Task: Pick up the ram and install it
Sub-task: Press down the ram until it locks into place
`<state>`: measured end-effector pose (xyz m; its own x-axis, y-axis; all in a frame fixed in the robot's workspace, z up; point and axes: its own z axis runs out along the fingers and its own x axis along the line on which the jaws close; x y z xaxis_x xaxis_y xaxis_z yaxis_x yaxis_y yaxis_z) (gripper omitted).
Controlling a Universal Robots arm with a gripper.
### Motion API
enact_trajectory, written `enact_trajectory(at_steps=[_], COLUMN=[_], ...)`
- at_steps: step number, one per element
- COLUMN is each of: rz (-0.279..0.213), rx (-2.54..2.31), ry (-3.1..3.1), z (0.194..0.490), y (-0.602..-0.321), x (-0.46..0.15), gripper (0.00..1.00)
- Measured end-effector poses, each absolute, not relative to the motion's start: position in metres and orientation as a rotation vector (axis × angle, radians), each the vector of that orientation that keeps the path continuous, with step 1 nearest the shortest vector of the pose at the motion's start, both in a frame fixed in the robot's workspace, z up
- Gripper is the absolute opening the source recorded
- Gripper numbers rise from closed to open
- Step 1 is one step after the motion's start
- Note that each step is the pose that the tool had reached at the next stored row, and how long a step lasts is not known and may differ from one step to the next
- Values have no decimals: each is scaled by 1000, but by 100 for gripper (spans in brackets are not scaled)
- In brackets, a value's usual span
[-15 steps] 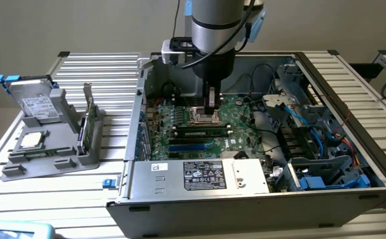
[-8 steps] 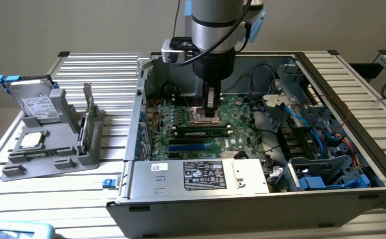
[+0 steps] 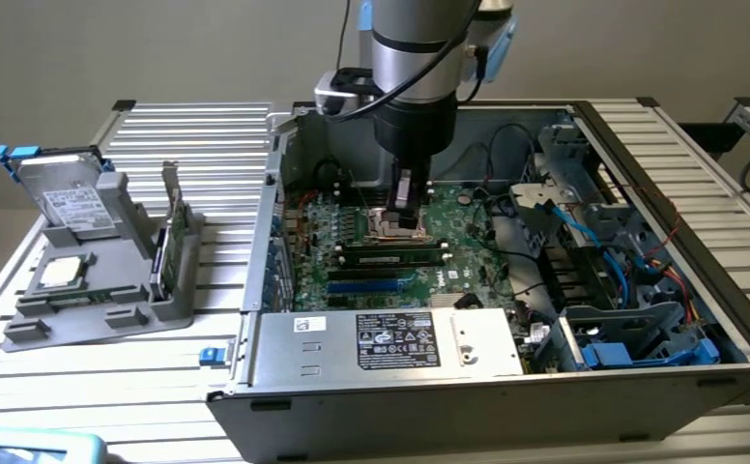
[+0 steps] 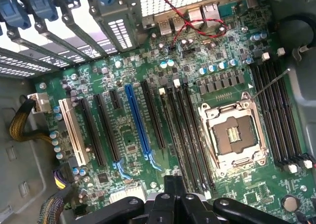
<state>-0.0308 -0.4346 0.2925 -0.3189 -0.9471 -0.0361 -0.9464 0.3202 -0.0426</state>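
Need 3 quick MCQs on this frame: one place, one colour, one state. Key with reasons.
1. Where is the tool?
A) outside the case
B) inside the open case, just above the motherboard
C) parked high above the case

2. What colour is the slot standing between black expansion slots?
A) red
B) blue
C) yellow

3. The processor socket is:
A) empty
B) under a cooler
C) holding a chip

Key: B, it sits low between the case walls; B, the wrist view shows it blue; A, bare contacts show inside its frame.
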Motion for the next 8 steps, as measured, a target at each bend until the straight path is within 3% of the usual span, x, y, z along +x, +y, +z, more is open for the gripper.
enact_trajectory(at_steps=[8], rz=[-27], rx=[-1619], ry=[2630], z=[292], y=[-435], x=[-31], gripper=[11])
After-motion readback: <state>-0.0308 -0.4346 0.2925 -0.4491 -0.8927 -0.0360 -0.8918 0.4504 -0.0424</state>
